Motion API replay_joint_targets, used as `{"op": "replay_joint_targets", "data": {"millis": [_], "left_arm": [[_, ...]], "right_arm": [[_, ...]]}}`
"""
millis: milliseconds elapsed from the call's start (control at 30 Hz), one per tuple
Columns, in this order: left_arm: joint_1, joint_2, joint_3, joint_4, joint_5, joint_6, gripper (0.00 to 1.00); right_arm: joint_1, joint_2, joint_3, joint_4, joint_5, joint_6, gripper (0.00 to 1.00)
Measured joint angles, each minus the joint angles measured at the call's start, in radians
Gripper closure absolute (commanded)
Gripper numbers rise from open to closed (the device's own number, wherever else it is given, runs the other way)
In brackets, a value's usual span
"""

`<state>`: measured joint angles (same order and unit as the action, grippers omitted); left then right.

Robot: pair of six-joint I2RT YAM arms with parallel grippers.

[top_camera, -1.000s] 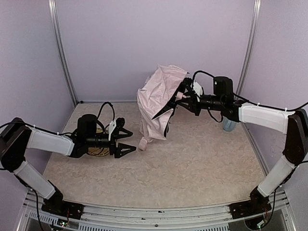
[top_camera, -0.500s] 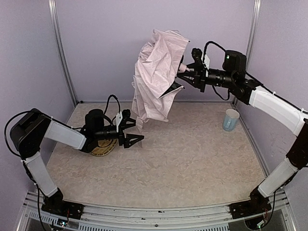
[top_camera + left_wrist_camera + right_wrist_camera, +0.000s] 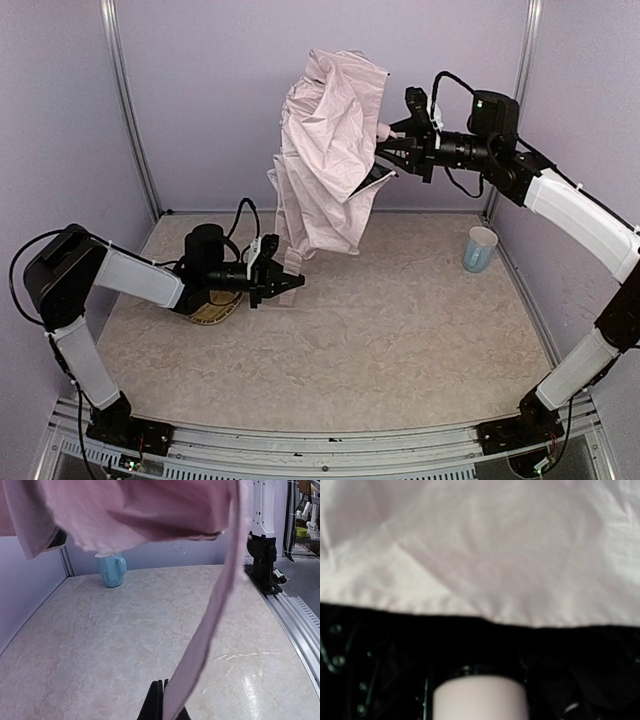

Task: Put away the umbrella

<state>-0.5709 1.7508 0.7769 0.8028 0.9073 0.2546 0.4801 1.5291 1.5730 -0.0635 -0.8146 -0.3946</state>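
The marbled desk (image 3: 400,330) spreads out below both my arms. Well above it hangs the umbrella (image 3: 325,150), a loose, pale pink canopy drooping off black ribs, with none of it touching the desk. My right hand (image 3: 393,150) carries it near the back wall, closed round the small handle (image 3: 383,131) with the shaft roughly level. My left hand (image 3: 290,285) sits lower, well clear of the desk. Its fingers are pressed together on the strap (image 3: 210,625), which runs up from them to the canopy's edge. Under my left wrist lies the yellow woven tray (image 3: 212,310), partly hidden. The blue mug (image 3: 480,248) stands well apart at the right.

As I judge it, the step in hand is winding the strap around the fabric. To do it well I should draw the strap taut without jerking, so the thin cloth gathers against the shaft and doesn't slide out of my pinch. My right hand should steady the handle and turn it only as the wrap needs.
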Motion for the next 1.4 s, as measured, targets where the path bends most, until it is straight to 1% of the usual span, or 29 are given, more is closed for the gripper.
{"op": "replay_joint_targets", "data": {"millis": [100,200,300,400,500,600,733,833,900,1100,1333,1400], "left_arm": [[-0.002,0.019,0.039,-0.052,0.001,0.043,1.0],[0.011,0.092,0.136,-0.121,-0.023,0.087,1.0],[0.043,0.195,0.275,-0.168,-0.052,0.102,1.0],[0.087,0.303,0.434,-0.192,-0.066,0.089,0.99],[0.124,0.381,0.564,-0.202,-0.06,0.071,0.98],[0.142,0.417,0.633,-0.209,-0.05,0.068,0.97],[0.143,0.44,0.678,-0.213,-0.047,0.077,0.97],[0.14,0.467,0.715,-0.22,-0.05,0.092,0.97],[0.142,0.489,0.745,-0.237,-0.057,0.096,0.96],[0.143,0.565,0.839,-0.32,-0.097,0.09,0.95],[0.143,0.581,0.846,-0.389,-0.135,0.079,0.94],[0.142,0.581,0.847,-0.396,-0.145,0.079,0.92]], "right_arm": [[0.0,-0.005,0.002,-0.006,-0.041,0.0,1.0],[0.0,-0.028,-0.014,-0.01,-0.097,0.002,1.0],[0.012,-0.108,-0.126,0.027,-0.133,-0.006,1.0],[0.04,-0.205,-0.303,0.082,-0.132,-0.04,1.0],[0.117,-0.262,-0.496,0.147,-0.084,-0.113,1.0],[0.213,-0.258,-0.656,0.174,0.01,-0.2,1.0],[0.293,-0.208,-0.792,0.194,0.14,-0.29,1.0],[0.33,-0.169,-0.876,0.227,0.242,-0.341,1.0],[0.352,-0.133,-0.911,0.255,0.298,-0.367,1.0],[0.37,-0.023,-0.927,0.319,0.378,-0.394,1.0],[0.37,-0.007,-0.932,0.369,0.415,-0.398,1.0],[0.37,-0.007,-0.931,0.371,0.415,-0.398,1.0]]}}
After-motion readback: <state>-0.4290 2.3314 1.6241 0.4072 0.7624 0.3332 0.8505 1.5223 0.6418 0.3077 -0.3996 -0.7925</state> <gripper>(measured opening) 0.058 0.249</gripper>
